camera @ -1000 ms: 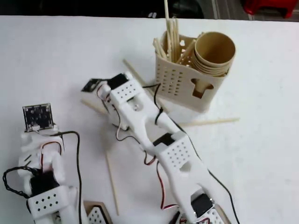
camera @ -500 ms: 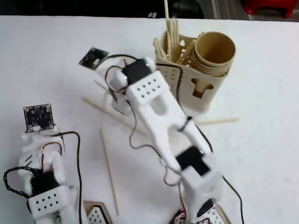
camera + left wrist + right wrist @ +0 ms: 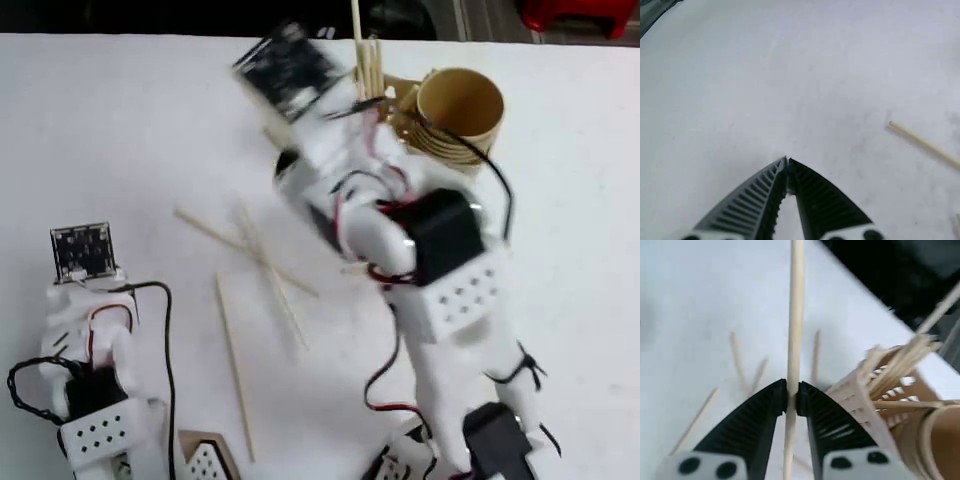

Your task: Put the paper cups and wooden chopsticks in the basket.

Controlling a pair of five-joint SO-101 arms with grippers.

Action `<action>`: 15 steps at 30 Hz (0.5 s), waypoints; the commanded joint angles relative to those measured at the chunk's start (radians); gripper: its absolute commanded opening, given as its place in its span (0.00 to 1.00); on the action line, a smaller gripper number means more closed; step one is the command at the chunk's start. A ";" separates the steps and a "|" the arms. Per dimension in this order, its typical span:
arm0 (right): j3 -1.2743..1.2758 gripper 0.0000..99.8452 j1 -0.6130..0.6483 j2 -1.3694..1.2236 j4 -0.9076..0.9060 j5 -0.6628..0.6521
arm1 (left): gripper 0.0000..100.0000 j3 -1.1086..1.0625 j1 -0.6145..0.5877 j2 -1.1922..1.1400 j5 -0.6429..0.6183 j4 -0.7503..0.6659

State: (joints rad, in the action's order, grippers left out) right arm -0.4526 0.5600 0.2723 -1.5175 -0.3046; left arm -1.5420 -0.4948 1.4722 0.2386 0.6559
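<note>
Pinching one chopstick (image 3: 795, 315), right fingers (image 3: 757, 425) hang beside the basket (image 3: 860, 392)

A white table (image 3: 120, 120) spreads under even light; beyond its far edge at 12 o'clock, dark floor (image 3: 150, 15), a red object (image 3: 580, 14) at 1 o'clock.

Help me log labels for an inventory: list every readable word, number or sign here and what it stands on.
No text can be read.
Basket, paper cups, wooden chopstick, table: no print.
Circuit board on the left arm: any markings are too small to read.
</note>
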 commanded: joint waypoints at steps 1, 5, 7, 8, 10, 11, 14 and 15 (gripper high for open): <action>-0.006 0.02 -0.088 0.050 0.133 0.049 | 0.02 0.006 -0.004 0.013 0.012 -0.012; -0.006 0.02 -0.174 0.048 0.274 0.104 | 0.02 0.006 -0.004 0.013 0.012 -0.012; -0.003 0.02 -0.200 0.045 0.335 0.109 | 0.02 0.006 -0.004 0.013 0.012 -0.012; 0.002 0.02 -0.209 0.044 0.364 0.109 | 0.02 0.006 -0.004 0.013 0.012 -0.012; 0.046 0.02 -0.223 0.045 0.446 0.109 | 0.02 0.005 -0.004 0.013 0.012 -0.012; 0.074 0.02 -0.231 0.047 0.489 0.109 | 0.02 0.005 -0.004 0.013 0.012 -0.012; 0.187 0.02 -0.265 0.047 0.639 0.109 | 0.02 0.005 -0.004 0.013 0.012 -0.012; 0.235 0.02 -0.278 0.047 0.699 0.109 | 0.02 0.005 -0.004 0.013 0.012 -0.012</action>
State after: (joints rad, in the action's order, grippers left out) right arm -0.2977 0.3222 0.2862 -0.9682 -0.2079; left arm -1.5420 -0.4948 1.4722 0.2386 0.6559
